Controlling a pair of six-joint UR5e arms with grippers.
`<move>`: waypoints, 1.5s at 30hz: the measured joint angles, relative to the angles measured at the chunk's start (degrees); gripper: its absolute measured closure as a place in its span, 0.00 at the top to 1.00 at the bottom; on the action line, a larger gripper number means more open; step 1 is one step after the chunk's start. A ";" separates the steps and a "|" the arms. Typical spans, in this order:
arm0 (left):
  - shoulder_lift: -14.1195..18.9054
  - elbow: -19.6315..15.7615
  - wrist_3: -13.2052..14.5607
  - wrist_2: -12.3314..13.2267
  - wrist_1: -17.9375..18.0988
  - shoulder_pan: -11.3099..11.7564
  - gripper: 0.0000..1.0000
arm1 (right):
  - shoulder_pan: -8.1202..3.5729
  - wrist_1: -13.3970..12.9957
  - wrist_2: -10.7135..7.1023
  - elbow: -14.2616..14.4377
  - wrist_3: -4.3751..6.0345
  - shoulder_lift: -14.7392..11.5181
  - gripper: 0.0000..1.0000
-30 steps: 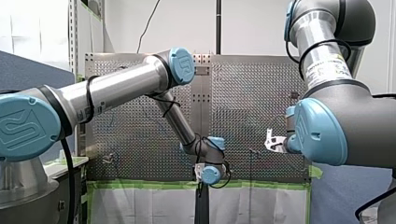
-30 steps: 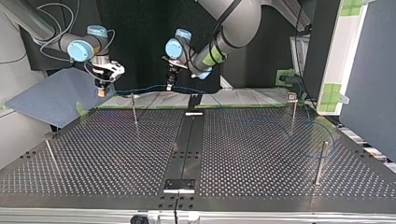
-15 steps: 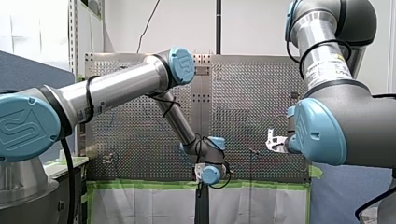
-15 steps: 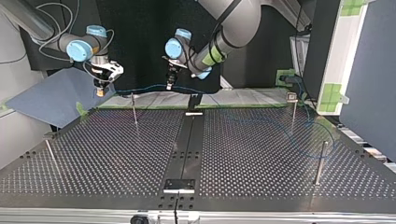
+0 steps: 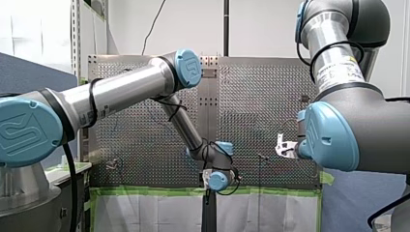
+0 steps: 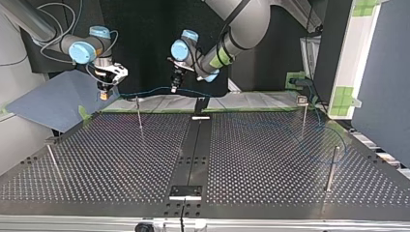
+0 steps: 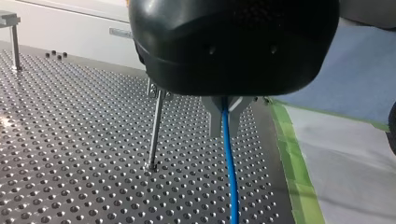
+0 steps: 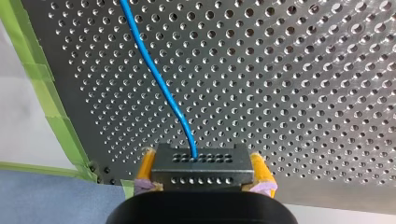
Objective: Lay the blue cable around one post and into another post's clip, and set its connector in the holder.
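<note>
Your right gripper point(image 8: 202, 163) is clenched on the black connector point(image 8: 202, 171) between its yellow pads point(image 8: 146, 165). It holds the connector in the air near the table's point(image 6: 121, 159) far corner, in no holder. Your left gripper point(image 7: 225, 112) pinches the blue cable point(image 7: 229, 158) just beside a post point(image 7: 155, 130). Risk: the span between the grippers looks slightly slack, but further separation may drag the cable through the metal fingers point(image 7: 214, 116) or strain its root at the connector. Whether the cable sits in that post's clip cannot be told.

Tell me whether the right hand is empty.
No, the right hand grips the black connector between its yellow pads, with the blue cable running out of it.
</note>
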 joint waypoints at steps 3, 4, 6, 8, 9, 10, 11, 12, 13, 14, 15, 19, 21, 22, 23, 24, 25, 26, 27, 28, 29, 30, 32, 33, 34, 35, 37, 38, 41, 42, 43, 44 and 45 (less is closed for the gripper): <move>-0.02 0.00 0.06 -0.21 0.00 0.00 0.01 | 0.00 0.06 0.01 0.00 0.00 0.00 0.00; -0.02 0.00 0.07 -0.32 0.01 0.00 0.01 | 0.00 0.08 0.00 -0.01 0.00 0.00 0.00; 0.00 0.00 0.14 -0.50 0.02 0.00 0.01 | 0.01 0.08 0.00 0.00 0.00 -0.01 0.00; -0.02 0.00 0.25 -0.60 0.02 0.00 0.01 | 0.00 0.08 0.00 0.00 0.00 -0.01 0.00; -0.02 0.00 0.36 -0.69 0.05 -0.01 0.01 | -0.02 0.08 0.00 0.00 0.00 -0.01 0.00; -0.02 0.00 0.48 -0.86 0.09 -0.04 0.01 | -0.07 0.07 0.01 0.00 0.00 -0.02 0.00; -0.02 0.00 0.63 -1.14 0.24 -0.06 0.01 | -0.15 0.06 0.01 0.00 0.00 -0.02 0.00; -0.03 0.00 0.70 -1.33 0.45 -0.07 0.01 | -0.24 0.06 0.02 -0.01 0.00 -0.02 0.00; -0.03 0.00 0.74 -1.49 0.73 -0.08 0.01 | -0.38 0.03 0.05 0.00 0.00 -0.01 0.00; -0.03 0.00 0.74 -1.64 1.15 -0.08 0.01 | -0.50 0.01 0.11 0.00 0.00 -0.02 0.00; -0.03 0.00 0.73 -1.71 1.48 -0.08 0.01 | -0.60 0.02 0.19 0.00 0.00 -0.02 0.00; -0.03 0.00 0.69 -1.46 2.90 -0.14 0.01 | -1.05 0.63 1.26 0.00 -0.05 -0.01 0.00; -0.03 0.01 0.66 -1.20 3.44 -0.19 0.01 | -1.20 1.16 2.03 0.01 -0.20 0.00 0.00; -0.03 0.02 0.65 -1.13 3.59 -0.20 0.01 | -1.29 1.45 2.44 0.01 -0.32 0.01 0.00; -0.01 0.03 0.64 -1.05 3.73 -0.22 0.01 | -1.36 1.64 2.69 0.01 -0.40 0.01 0.00; -0.01 0.03 0.64 -0.96 3.80 -0.24 0.01 | -1.42 1.79 2.88 0.01 -0.46 0.01 0.00; -0.02 0.04 0.64 -0.80 3.85 -0.25 0.01 | -1.52 1.95 3.08 0.04 -0.52 0.02 0.00; -0.03 0.06 0.63 -0.47 3.91 -0.25 0.01 | -1.59 2.02 3.16 0.05 -0.55 0.02 0.00; -0.03 0.07 0.60 -0.20 3.96 -0.26 0.01 | -1.64 2.07 3.23 0.04 -0.57 0.02 0.00; -0.05 0.12 0.54 0.03 4.00 -0.27 0.01 | -1.68 2.08 3.30 0.04 -0.59 0.01 0.00; -0.06 0.22 0.42 0.26 4.08 -0.27 0.01 | -1.70 2.03 3.33 0.03 -0.59 0.01 0.00; -0.08 0.33 0.29 0.38 4.12 -0.27 0.01 | -1.72 1.94 3.33 0.02 -0.57 0.01 0.00; -0.12 0.75 -0.09 0.62 4.20 -0.29 0.01 | -1.71 1.65 3.30 0.05 -0.56 0.01 0.00; -0.12 0.96 -0.28 0.73 4.22 -0.30 0.01 | -1.70 1.54 3.29 0.04 -0.55 0.02 0.00; -0.12 1.18 -0.47 0.83 4.23 -0.32 0.01 | -1.69 1.44 3.28 0.05 -0.54 0.04 0.00; -0.12 1.51 -0.77 0.96 4.23 -0.35 0.01 | -1.67 1.38 3.28 0.04 -0.54 0.06 0.00; -0.12 2.03 -1.30 1.16 4.24 -0.37 0.01 | -1.68 1.30 3.27 0.04 -0.53 0.09 0.00; -0.13 2.40 -1.64 1.34 4.23 -0.40 0.01 | -1.67 1.30 3.27 0.06 -0.53 0.10 0.00; -0.19 3.23 -2.30 1.75 4.17 -0.52 0.01 | -1.67 1.22 3.22 0.10 -0.53 0.11 0.00; -0.19 3.44 -2.46 1.82 4.14 -0.56 0.01 | -1.65 1.21 3.22 0.10 -0.53 0.11 0.00; -0.21 3.66 -2.57 1.88 4.10 -0.60 0.01 | -1.60 1.20 3.20 0.08 -0.53 0.13 0.00; -0.31 3.97 -2.69 1.93 4.04 -0.67 0.01 | -1.57 1.21 3.20 0.07 -0.53 0.15 0.00; -0.49 4.25 -2.76 1.95 3.91 -0.77 0.01 | -1.54 1.22 3.20 0.07 -0.53 0.17 0.00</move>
